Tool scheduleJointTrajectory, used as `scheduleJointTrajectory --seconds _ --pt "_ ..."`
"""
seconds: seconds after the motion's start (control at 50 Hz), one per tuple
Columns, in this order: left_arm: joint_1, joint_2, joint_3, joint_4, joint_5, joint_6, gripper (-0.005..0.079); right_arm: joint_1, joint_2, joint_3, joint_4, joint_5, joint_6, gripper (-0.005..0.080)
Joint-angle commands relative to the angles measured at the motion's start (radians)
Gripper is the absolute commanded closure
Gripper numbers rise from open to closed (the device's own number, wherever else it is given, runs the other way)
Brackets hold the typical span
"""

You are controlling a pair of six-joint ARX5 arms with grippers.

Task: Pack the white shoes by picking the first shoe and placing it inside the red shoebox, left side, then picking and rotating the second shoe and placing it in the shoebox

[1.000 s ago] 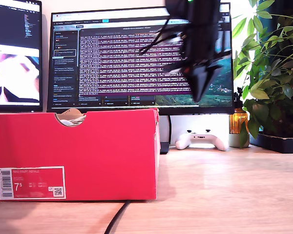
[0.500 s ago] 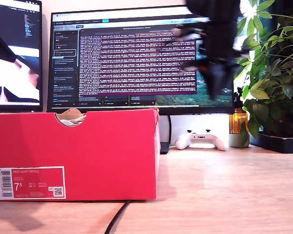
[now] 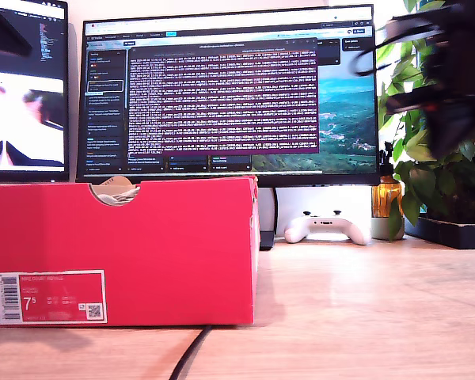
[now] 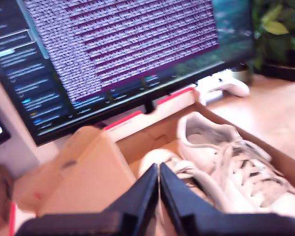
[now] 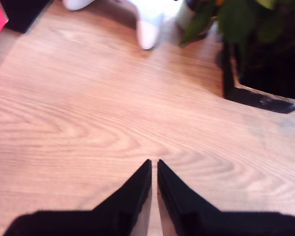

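The red shoebox [image 3: 142, 253] stands on the desk at the exterior view's left, its barcode label facing the camera. In the first wrist view both white shoes [image 4: 226, 162] lie side by side inside the shoebox [image 4: 177, 96], laces up. My first gripper [image 4: 159, 169] hangs above them, shut and holding nothing. My second gripper [image 5: 154, 164] is shut and empty too, over bare wooden desk. Its arm [image 3: 447, 87] is a dark blur high at the exterior view's right, in front of the plant.
A wide monitor [image 3: 222, 95] stands behind the box, with a second screen [image 3: 24, 87] at the exterior view's left. A white game controller [image 3: 326, 227] and a potted plant [image 3: 443, 158] sit at the exterior view's right. A black cable [image 3: 188, 356] runs forward from the box.
The blurred dark arm has swung from in front of the monitor to the exterior view's right, by the plant. A dark shape has come into the exterior view's top left corner.
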Motion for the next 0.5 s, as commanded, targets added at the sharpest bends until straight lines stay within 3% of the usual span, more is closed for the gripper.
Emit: scheduleJointTrajectory --seconds 0.0,0.28,0.48 --pt "0.018 0.003 -0.055 0.026 0.011 -0.03 0.0764 -0.002 -0.042 -0.05 0.036 -0.006 -0.002 0.076" --pt "0.073 -0.064 -0.124 0.092 0.006 -0.063 0.0764 -0.002 -0.224 -0.241 0.182 -0.005 0.0 0.076" --pt "0.117 -0.222 -0.208 0.097 -0.02 -0.083 0.0764 -0.002 -0.286 -0.37 0.306 -0.005 0.007 0.076"
